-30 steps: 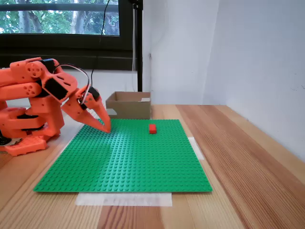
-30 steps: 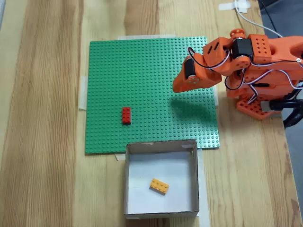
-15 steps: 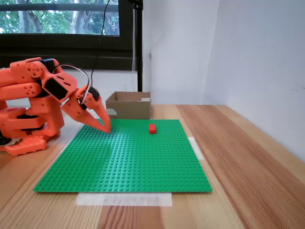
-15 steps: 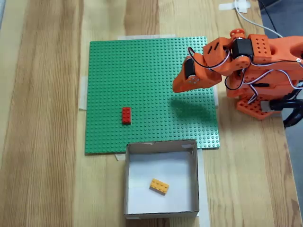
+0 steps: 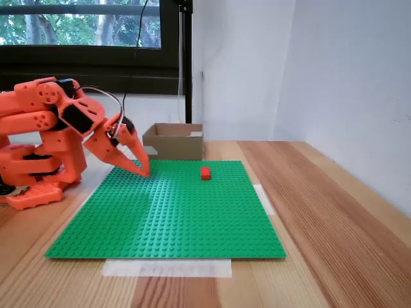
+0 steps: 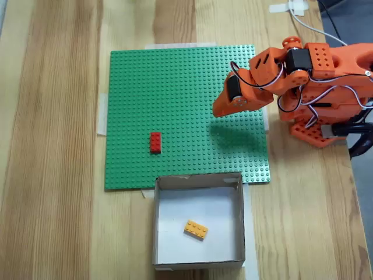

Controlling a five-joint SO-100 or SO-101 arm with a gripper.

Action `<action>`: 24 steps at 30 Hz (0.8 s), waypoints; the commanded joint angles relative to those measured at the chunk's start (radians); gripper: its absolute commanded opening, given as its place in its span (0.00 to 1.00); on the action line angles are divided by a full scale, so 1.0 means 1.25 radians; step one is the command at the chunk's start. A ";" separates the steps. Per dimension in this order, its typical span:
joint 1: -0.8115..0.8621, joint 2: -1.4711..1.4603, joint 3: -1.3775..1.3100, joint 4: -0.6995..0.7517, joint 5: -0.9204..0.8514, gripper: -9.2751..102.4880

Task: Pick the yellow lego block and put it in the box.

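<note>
Now, almost nothing has changed over the last second: the orange arm has stayed in place, and the bricks and box sit where they were. In the fixed view from above, the yellow lego block (image 6: 196,230) lies flat on the pale floor of the box (image 6: 197,182), low in the frame and slightly left of the box's middle. I judge the task done, with the arm simply holding still.

The gripper (image 6: 218,108) sits right of centre in that view, its tip over the right part of the green baseplate (image 6: 175,93). In the side fixed view the gripper (image 5: 142,168) points down at the left edge of the plate, at mid-left of the frame. Its fingers look closed together with nothing between them.

A small red brick (image 6: 155,142) stays on the plate, above and left of the box, well apart from the gripper.

The plate is taped to a light wooden table (image 5: 334,218). In the side view the box (image 5: 173,142) stands behind the plate; a white wall fills the right, and a dark-framed window (image 5: 77,32) with trees beyond fills the upper left.
</note>
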 commanded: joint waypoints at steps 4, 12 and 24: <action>0.001 0.004 0.001 -0.010 -0.001 0.08; 0.007 0.004 0.001 -0.010 0.002 0.08; 0.007 0.004 0.001 -0.010 0.004 0.08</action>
